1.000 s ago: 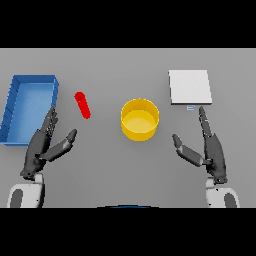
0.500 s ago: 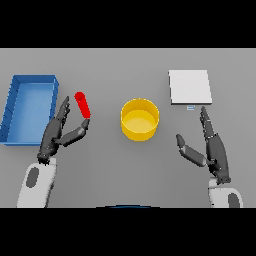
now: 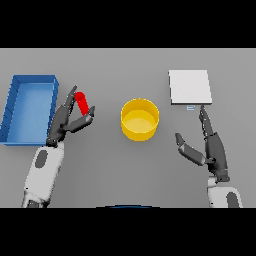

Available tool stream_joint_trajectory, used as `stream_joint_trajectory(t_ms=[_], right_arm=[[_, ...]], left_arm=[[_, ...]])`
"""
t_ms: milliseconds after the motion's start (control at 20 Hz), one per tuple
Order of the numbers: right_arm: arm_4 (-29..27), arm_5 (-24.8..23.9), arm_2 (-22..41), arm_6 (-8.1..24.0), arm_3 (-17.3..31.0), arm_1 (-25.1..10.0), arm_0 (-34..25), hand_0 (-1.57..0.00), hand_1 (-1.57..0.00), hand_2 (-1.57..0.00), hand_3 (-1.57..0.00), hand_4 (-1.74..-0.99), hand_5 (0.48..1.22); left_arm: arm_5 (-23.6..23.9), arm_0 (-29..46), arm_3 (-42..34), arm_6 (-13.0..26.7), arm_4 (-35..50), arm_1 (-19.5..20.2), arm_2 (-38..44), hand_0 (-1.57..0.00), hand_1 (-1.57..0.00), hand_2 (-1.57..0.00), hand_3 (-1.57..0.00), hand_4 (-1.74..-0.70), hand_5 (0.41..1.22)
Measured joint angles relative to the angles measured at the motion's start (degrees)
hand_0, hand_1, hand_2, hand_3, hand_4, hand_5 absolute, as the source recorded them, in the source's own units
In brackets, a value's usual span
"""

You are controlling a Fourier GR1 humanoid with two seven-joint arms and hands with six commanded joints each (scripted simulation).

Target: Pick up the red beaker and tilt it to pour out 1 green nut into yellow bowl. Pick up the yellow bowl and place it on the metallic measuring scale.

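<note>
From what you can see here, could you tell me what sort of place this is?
Probably a lab-style test bench: a bare grey table with a red beaker, a yellow bowl and a metallic measuring scale.

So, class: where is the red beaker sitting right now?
In the head view the red beaker is left of centre, between the blue tray and yellow bowl, right at the left hand's fingers.
</note>
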Motion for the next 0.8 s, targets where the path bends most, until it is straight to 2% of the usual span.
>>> stream_joint_trajectory(t_ms=[100, 200, 400, 450, 500, 650, 700, 750, 800], right_arm=[[0.1, 0.2, 0.3, -0.5, -0.9, 0.0, 1.1, 0.00, 0.00, 0.00, 0.00, -1.271, 0.646], [0.1, 0.1, -0.3, 1.5, -0.4, -0.7, 0.2, 0.00, 0.00, 0.00, 0.00, -1.269, 0.643], [-0.1, -0.2, 0.0, 1.4, -0.5, 0.3, 0.3, 0.00, 0.00, 0.00, 0.00, -1.268, 0.639], [-0.6, 0.0, -0.5, 2.3, 0.2, 0.0, -0.6, 0.00, 0.00, 0.00, 0.00, -1.269, 0.640], [-0.7, 0.4, -0.3, 1.1, -0.3, 0.0, 0.0, 0.00, 0.00, 0.00, 0.00, -1.264, 0.640], [-0.7, 0.2, -0.8, 2.5, -0.8, -0.6, -0.2, 0.00, 0.00, 0.00, 0.00, -1.261, 0.641], [-0.7, 0.3, -0.9, 2.8, -0.2, -0.9, -0.3, 0.00, 0.00, 0.00, 0.00, -1.259, 0.642], [-0.2, 0.2, -0.2, 1.5, -0.5, -0.3, 0.4, 0.00, 0.00, 0.00, 0.00, -1.260, 0.642], [-0.2, 0.1, 0.0, 2.0, -0.8, 0.0, 0.2, 0.00, 0.00, 0.00, 0.00, -1.258, 0.644]], left_arm=[[0.2, -2.7, 3.1, 0.1, -0.5, 0.2, 0.4, 0.00, 0.00, 0.00, 0.00, -1.30, 0.690], [0.5, -4.2, 4.7, -0.2, -0.3, -0.3, 0.8, 0.00, 0.00, 0.00, 0.00, -1.29, 0.684], [0.2, -8.4, 9.3, 0.0, 0.1, 0.5, 2.3, 0.00, 0.00, 0.00, 0.00, -1.30, 0.686], [-0.1, -8.6, 10.2, -0.9, 0.2, 0.1, 2.2, 0.00, 0.00, 0.00, 0.00, -1.31, 0.688], [0.1, -9.2, 11.4, -1.8, 0.4, -0.3, 2.6, 0.00, 0.00, 0.00, 0.00, -1.32, 0.692], [0.0, -9.7, 13.7, -4.9, 0.8, -1.0, 3.1, 0.00, 0.00, 0.00, 0.00, -1.35, 0.704], [0.3, -10.9, 14.4, -4.6, 1.3, -1.2, 3.8, 0.00, -0.03, -0.07, -0.03, -1.38, 0.724], [0.8, -11.1, 14.6, -5.6, 1.9, -1.5, 4.5, -0.12, -0.15, -0.18, -0.12, -1.41, 0.750], [1.4, -11.4, 15.5, -5.8, 2.4, -2.1, 5.1, -0.29, -0.33, -0.36, -0.29, -1.45, 0.783]])
